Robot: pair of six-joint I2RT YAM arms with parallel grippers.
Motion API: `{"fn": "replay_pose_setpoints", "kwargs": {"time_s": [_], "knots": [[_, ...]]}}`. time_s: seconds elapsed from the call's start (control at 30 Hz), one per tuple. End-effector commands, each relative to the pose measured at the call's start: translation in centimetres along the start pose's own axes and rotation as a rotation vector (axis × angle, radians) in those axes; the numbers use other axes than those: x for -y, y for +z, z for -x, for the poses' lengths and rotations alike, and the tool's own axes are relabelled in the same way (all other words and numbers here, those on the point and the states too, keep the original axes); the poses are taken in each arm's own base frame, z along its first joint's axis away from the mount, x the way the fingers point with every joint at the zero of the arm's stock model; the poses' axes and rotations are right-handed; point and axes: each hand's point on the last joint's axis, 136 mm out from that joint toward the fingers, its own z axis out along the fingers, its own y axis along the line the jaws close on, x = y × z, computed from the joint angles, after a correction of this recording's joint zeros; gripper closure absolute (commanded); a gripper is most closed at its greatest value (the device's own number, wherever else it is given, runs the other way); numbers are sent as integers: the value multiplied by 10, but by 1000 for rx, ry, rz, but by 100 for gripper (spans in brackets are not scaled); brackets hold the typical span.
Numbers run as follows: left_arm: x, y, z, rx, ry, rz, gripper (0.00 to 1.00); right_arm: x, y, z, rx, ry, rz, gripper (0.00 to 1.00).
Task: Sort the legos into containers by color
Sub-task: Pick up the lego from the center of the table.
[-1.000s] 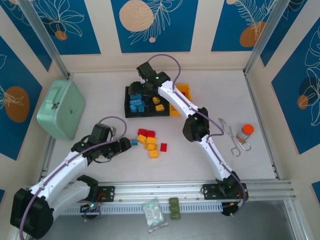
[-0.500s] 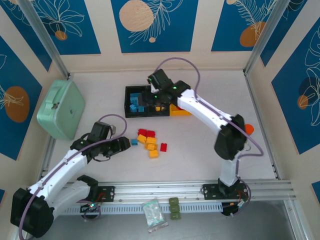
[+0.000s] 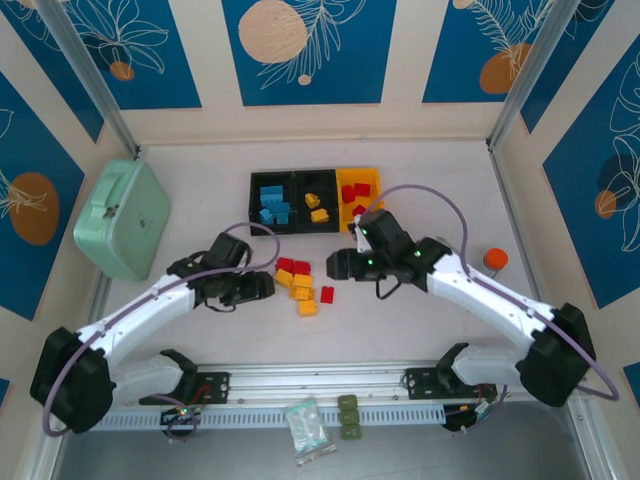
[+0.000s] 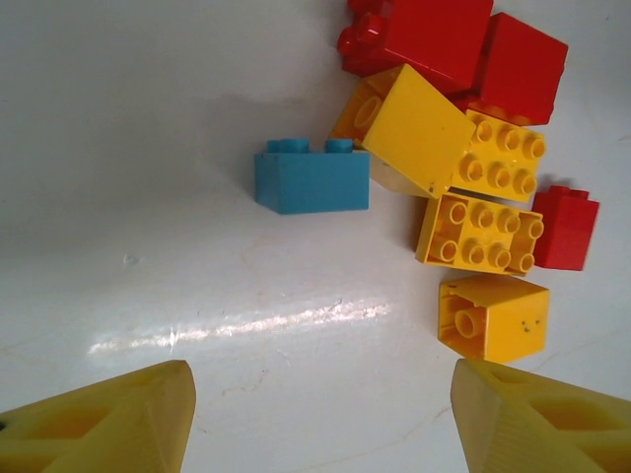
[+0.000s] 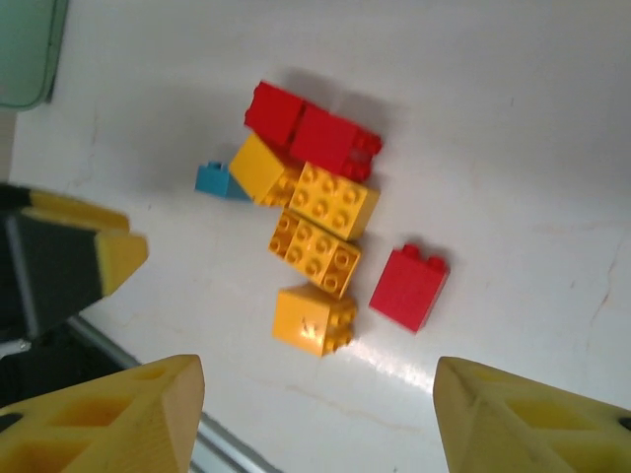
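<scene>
Left gripper (image 4: 320,422): jaws held apart, empty; bare table (image 4: 148,128) seen between them; blue lego (image 4: 314,179) ahead.
Right gripper (image 5: 317,414): jaws held apart, empty; legos (image 5: 317,251) ahead; fingers (image 5: 118,414) cropped at frame edge.

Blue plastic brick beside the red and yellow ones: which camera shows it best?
The left wrist view: the small blue studded plastic brick appears large and whole, two studs visible, beside a yellow plastic brick. The right wrist view shows it small, partly hidden behind that yellow brick.
</scene>
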Motion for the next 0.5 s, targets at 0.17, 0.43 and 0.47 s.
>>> {"fn": "replay_pose_setpoints", "kwargs": {"time_s": [0.17, 0.43, 0.47], "knots": [[-1, 16, 17, 16, 110, 136, 30, 11, -5, -41, -6, 80, 41, 35], [5, 38, 28, -17, 161, 186, 33, 19, -2, -45, 0, 102, 17, 35], [5, 40, 29, -19, 168, 197, 34, 19, -2, -45, 1, 101, 18, 35]]}}
